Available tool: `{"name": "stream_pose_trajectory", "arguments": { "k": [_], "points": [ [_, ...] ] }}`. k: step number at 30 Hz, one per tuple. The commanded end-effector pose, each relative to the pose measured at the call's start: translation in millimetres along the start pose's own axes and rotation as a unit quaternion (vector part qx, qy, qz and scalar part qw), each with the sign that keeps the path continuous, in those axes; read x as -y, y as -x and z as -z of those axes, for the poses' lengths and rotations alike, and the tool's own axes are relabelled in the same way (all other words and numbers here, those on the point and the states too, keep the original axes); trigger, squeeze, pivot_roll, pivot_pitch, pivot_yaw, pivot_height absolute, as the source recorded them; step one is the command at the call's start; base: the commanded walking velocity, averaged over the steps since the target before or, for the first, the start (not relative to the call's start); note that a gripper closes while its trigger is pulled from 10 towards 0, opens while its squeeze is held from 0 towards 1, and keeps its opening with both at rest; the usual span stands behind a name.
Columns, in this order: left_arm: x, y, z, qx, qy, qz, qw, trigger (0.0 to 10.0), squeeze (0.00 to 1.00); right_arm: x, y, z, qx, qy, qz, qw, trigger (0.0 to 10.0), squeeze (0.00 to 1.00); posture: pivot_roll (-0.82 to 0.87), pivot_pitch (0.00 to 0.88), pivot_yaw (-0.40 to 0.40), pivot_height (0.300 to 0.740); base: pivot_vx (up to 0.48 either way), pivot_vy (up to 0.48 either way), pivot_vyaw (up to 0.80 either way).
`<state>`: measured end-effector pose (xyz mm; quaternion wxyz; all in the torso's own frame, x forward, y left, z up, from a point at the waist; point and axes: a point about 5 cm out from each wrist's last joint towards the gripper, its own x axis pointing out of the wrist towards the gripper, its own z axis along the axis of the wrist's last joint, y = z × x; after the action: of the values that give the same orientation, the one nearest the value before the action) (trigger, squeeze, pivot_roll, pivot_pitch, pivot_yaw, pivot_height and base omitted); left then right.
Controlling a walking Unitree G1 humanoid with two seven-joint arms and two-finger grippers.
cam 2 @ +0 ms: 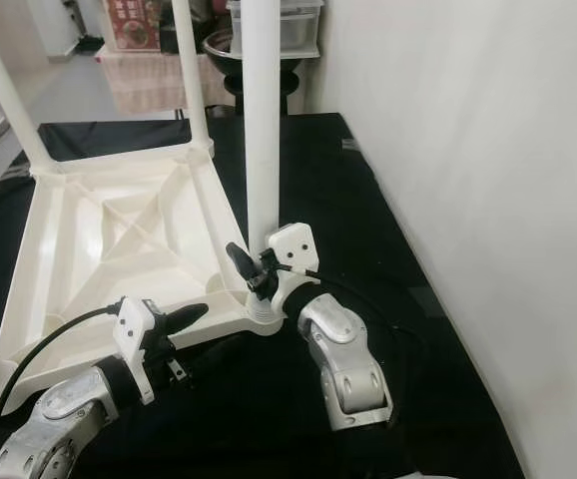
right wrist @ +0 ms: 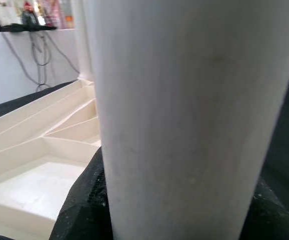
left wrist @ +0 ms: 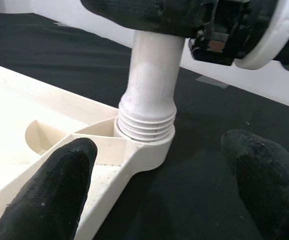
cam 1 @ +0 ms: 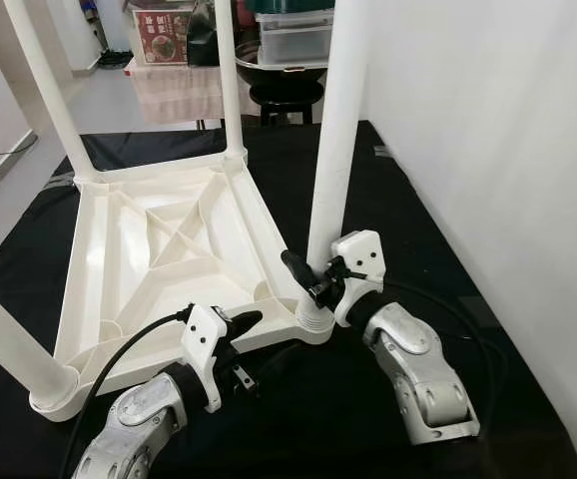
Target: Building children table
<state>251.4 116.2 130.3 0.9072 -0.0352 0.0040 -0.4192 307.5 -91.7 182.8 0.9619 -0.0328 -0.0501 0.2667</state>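
I have the white plastic tabletop (cam 1: 159, 249) lying upside down on the black mat (cam 1: 368, 180), its ribbed underside facing up. Legs stand at all four corners, so most of the assembly looks done from here.

My right gripper (cam 1: 313, 284) is wrapped around the near-right leg (cam 1: 340, 120) low down, just above its socket; in the right wrist view the leg (right wrist: 189, 115) sits tight between the black fingers (right wrist: 82, 205), so I read it as clamped on the leg. In the left wrist view the leg's threaded end (left wrist: 147, 125) rests in the corner socket (left wrist: 149, 147) with several thread rings showing above the collar. I judge this leg is only partly screwed in and needs more turns to seat.

My left gripper (cam 1: 239, 334) hangs spread at the near edge of the tabletop beside that corner, one finger (left wrist: 49, 185) over the rim, the other over the mat, holding nothing.

Left to do, as I see it: finish twisting this leg home, check the other three, then flip the table upright.
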Motion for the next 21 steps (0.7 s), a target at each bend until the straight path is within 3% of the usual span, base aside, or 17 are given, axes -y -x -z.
{"name": "stream_pose_trajectory", "arguments": {
  "k": [1, 3, 4, 5, 7, 8, 9, 10, 11, 14, 19, 20, 21],
  "points": [
    [-1.2, 1.5, 0.8, -0.004, 0.001, -0.002, 1.000, 10.0, 0.00, 3.2, 3.9, 21.5, -0.056, -0.029, -0.026, 0.998, 10.0, 1.00, -0.10, 0.135, -0.011, 0.740, 0.000, 0.000, 0.00],
    [-0.8, 1.1, 1.4, -0.006, 0.001, 0.001, 1.000, 10.0, 0.00, 6.4, 1.6, 15.7, -0.039, -0.030, -0.060, 0.997, 10.0, 1.00, -0.10, 0.131, -0.011, 0.740, 0.000, 0.000, 0.00],
    [-0.4, 0.6, 2.1, -0.008, 0.002, 0.004, 1.000, 10.0, 0.00, 17.5, -2.6, 4.8, -0.017, -0.018, -0.115, 0.993, 10.0, 1.00, -0.10, 0.126, -0.015, 0.740, 0.000, 0.000, 0.00],
    [-0.4, 0.6, 2.1, -0.008, 0.002, 0.004, 1.000, 10.0, 0.00, 17.5, -2.6, 4.8, -0.017, -0.018, -0.115, 0.993, 10.0, 1.00, -0.10, 0.126, -0.015, 0.740, 0.000, 0.000, 0.00],
    [0.6, -0.6, 3.8, -0.009, 0.003, 0.006, 1.000, 10.0, 0.00, 38.7, -5.8, -13.4, 0.002, 0.026, -0.217, 0.976, 10.0, 1.00, -0.10, 0.118, -0.020, 0.740, 0.000, 0.000, 0.00],
    [0.6, -0.6, 3.8, -0.009, 0.003, 0.006, 1.000, 10.0, 0.00, 38.7, -5.8, -13.4, 0.002, 0.026, -0.217, 0.976, 10.0, 1.00, -0.10, 0.118, -0.020, 0.740, 0.000, 0.000, 0.00],
    [0.7, -0.7, 4.0, -0.009, 0.003, 0.006, 1.000, 10.0, 0.00, 41.7, -6.4, -15.0, 0.000, 0.035, -0.230, 0.973, 10.0, 0.16, -0.10, 0.118, -0.020, 0.740, 0.000, 0.000, 0.00],
    [0.7, -0.7, 4.0, -0.009, 0.003, 0.006, 1.000, 10.0, 0.00, 41.7, -6.4, -15.0, 0.000, 0.035, -0.230, 0.973, 10.0, 0.16, -0.10, 0.118, -0.020, 0.740, 0.000, 0.000, 0.00],
    [1.0, -1.1, 4.6, -0.010, 0.003, 0.005, 1.000, 10.0, 0.00, 49.1, -9.4, -17.9, -0.003, 0.031, -0.242, 0.970, 10.0, 0.00, -0.08, 0.107, -0.026, 0.740, 0.000, 0.000, 0.00],
    [1.6, -1.4, 6.3, -0.012, 0.002, 0.004, 1.000, 10.0, 0.00, 65.4, -14.8, -21.0, -0.019, 0.022, -0.289, 0.957, 10.0, 0.00, -0.06, 0.096, -0.032, 0.740, 0.000, 0.000, 0.00],
    [1.5, -1.2, 7.0, -0.013, 0.001, 0.003, 1.000, 10.0, 0.00, 71.4, -16.1, -17.8, -0.037, 0.016, -0.321, 0.946, 10.0, 0.00, -0.06, 0.090, -0.032, 0.740, 0.000, 0.000, 0.00],
    [1.5, -1.2, 7.3, -0.013, 0.001, 0.003, 1.000, 10.0, 0.00, 73.4, -16.7, -17.3, -0.037, 0.009, -0.332, 0.943, 5.0, 0.00, -0.06, 0.088, -0.032, 0.740, 0.000, 0.000, 0.00],
    [1.5, -1.2, 7.5, -0.013, 0.001, 0.003, 1.000, 10.0, 0.00, 74.8, -17.1, -17.1, -0.037, 0.004, -0.339, 0.940, 5.0, 0.00, -0.06, 0.088, -0.032, 0.740, 0.000, 0.000, 0.00]
  ]
}}
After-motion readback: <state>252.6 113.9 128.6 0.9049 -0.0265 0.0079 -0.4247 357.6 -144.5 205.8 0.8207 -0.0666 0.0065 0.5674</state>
